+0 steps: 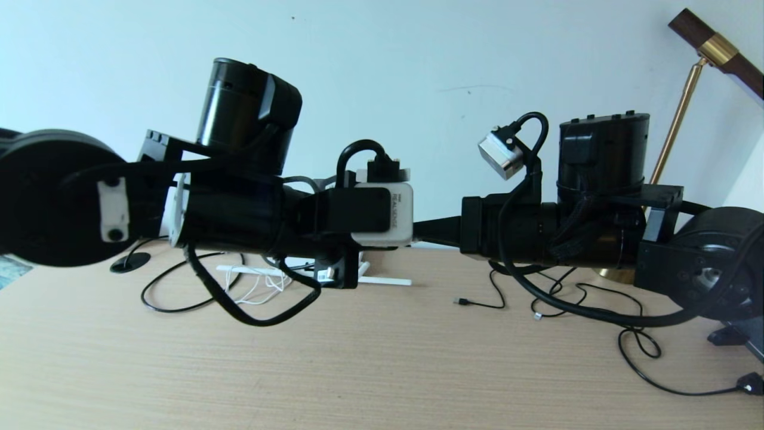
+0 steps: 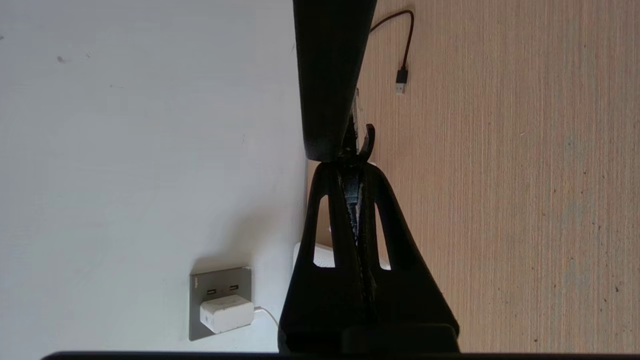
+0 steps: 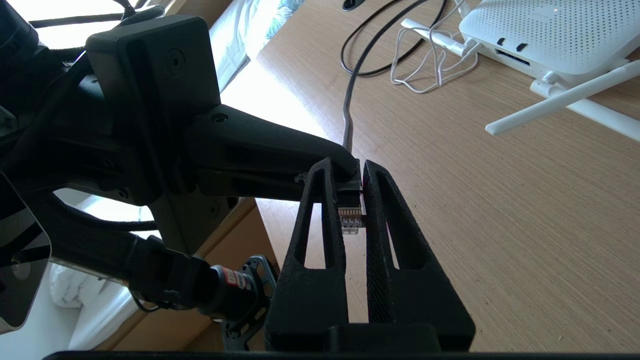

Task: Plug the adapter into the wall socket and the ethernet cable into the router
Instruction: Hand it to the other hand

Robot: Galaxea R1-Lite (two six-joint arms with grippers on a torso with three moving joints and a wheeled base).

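Observation:
Both arms meet above the wooden desk. In the left wrist view my left gripper is shut on the black ethernet cable, just behind its clear plug. The right gripper has its two fingers pressed against the sides of that plug. In the head view the right gripper's fingers reach in behind the left wrist camera. The white adapter sits plugged into the grey wall socket. Beyond the grippers, the white router lies on the desk with its antennas spread.
The adapter's thin white cord lies coiled beside the router. Thin black USB-tipped cables trail over the desk's right half, one showing its tip. A brass lamp stem stands at the far right. The wall runs close behind the desk.

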